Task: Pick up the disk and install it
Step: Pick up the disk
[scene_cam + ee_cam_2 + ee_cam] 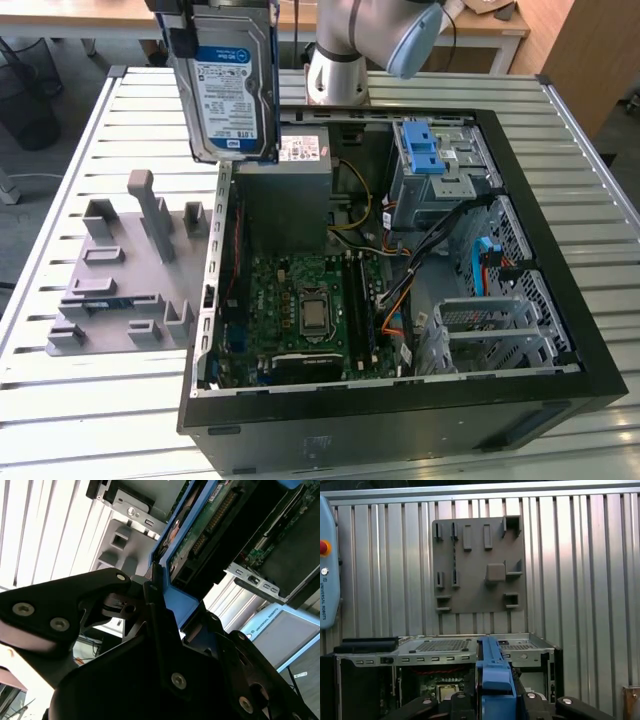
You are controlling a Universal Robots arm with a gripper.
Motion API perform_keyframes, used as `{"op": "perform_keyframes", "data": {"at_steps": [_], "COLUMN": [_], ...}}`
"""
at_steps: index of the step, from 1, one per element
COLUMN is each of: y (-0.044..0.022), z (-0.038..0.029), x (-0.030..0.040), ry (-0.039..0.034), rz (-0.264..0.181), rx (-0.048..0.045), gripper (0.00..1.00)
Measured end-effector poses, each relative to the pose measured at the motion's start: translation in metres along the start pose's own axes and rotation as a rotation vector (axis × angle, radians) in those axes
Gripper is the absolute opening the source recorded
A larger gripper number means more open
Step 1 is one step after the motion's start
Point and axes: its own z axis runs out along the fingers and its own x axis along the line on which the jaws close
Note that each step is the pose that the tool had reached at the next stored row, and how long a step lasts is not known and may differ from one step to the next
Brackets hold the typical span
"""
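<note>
Gripper (pixel 159 587) clamped on flat silver hard drive in blue plastic frame (pixel 232 95), held near black open computer case (pixel 400 430); jolt it and your edge hold may slip.

A slatted metal table (pixel 100 400) stands on a grey floor (pixel 35 165); beyond it are a wooden desk (pixel 470 25), a wooden cabinet (pixel 585 55) and a black bin (pixel 25 100).

A slatted metal desk (pixel 90 410) carries an open black computer case (pixel 400 415), lying on its side with its interior facing up. Just beside it, toward the exterior view's left, a grey fixture plate (pixel 105 275) with raised blocks lies flat. The arm's base (pixel 337 75) stands beyond the case.
</note>
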Motion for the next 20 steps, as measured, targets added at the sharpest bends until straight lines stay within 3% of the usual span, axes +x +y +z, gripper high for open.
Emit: {"op": "perform_keyframes", "data": {"at_steps": [3,6,15,20], "y": [-0.0089,-0.0104,-0.0126,-0.0202], "z": [0.001,0.0016,0.0034,0.004], "x": [-0.0006,-0.0004,0.0161,0.0216], "ry": [0.0001,0.0003,0.0005,0.0004], "rz": [-0.007,-0.034,-0.036,-0.036], "rx": [-0.0001,0.0,0.0001,0.0001], "gripper": [0.36,0.36,0.36,0.36]}}
